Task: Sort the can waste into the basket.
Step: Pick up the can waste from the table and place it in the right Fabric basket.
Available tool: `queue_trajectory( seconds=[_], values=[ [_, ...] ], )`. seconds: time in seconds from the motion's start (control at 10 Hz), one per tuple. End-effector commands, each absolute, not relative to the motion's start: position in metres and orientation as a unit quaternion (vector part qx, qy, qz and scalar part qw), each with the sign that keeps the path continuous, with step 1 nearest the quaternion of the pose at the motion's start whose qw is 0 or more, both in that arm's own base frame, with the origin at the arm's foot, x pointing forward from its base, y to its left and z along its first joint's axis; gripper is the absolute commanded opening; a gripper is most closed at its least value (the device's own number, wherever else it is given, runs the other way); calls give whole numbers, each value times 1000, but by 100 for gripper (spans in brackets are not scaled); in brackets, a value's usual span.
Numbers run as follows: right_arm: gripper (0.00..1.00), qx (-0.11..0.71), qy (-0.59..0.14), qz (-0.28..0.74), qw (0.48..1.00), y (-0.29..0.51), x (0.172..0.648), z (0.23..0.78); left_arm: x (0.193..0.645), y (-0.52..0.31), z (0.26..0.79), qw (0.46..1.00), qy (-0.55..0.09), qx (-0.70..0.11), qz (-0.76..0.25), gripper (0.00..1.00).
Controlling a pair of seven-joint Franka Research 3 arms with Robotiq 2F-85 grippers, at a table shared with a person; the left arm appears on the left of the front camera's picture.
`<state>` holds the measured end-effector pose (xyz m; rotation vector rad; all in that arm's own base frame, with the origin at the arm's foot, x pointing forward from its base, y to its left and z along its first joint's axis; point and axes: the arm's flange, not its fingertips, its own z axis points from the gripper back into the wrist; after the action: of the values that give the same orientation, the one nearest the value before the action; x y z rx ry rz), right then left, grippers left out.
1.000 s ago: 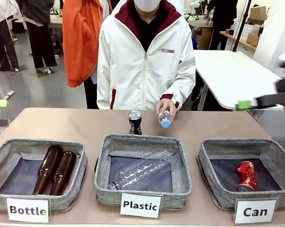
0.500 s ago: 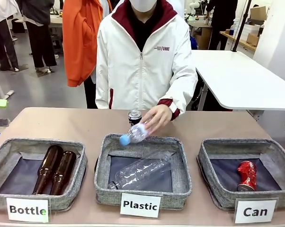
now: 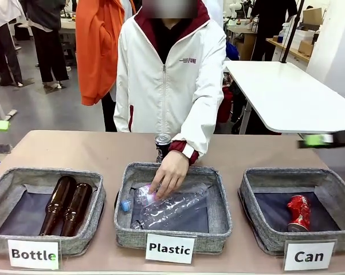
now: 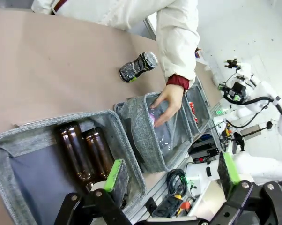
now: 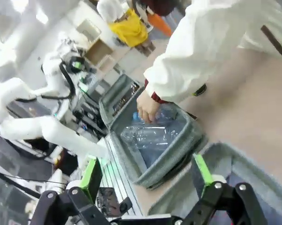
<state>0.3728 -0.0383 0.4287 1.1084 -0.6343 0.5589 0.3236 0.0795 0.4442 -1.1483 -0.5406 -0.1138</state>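
**Table and room: one can binned, one standing on the table**

We find the tan table [image 3: 75, 150] flat and matt, with three grey woven baskets in a row along its near edge. The "Can" basket [image 3: 257, 226] sits at the robot's right, and the red can [image 3: 299, 212] lies inside it on the dark lining. The black can [image 3: 162, 142] stands upright on the table just behind the middle "Plastic" basket [image 3: 125, 226], partly hidden by the person's sleeve. The person's hand [image 3: 169, 175] reaches into that basket and rests on a clear bottle [image 3: 178, 209]. The "Bottle" basket [image 3: 0, 197] holds two brown bottles [image 3: 66, 205] side by side.

The left tool [image 4: 173, 164] hangs above the "Bottle" basket, its jaws wide with nothing between them. The right tool [image 5: 145, 173] is likewise spread wide and carries nothing. It is well apart from both cans.

Beyond the table we note a grey floor [image 3: 46, 112]. A white table [image 3: 287, 91] stands behind at the right, and an orange garment [image 3: 98, 46] shows behind the person. Other people stand at the far left.
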Motion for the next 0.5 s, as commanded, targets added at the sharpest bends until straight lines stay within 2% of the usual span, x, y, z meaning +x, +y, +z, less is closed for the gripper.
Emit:
queue_trajectory(
  seconds=[0.0,0.2,0.4],
  values=[
    [100,487,-219,291,794,18,435,427,322,82,447,806,-248,-536,-52,100],
    [100,466,-191,305,808,43,451,429,322,82,447,806,-248,-536,-52,100],
    [100,504,-249,289,775,-18,411,448,322,82,447,806,-248,-536,-52,100]
  ],
)
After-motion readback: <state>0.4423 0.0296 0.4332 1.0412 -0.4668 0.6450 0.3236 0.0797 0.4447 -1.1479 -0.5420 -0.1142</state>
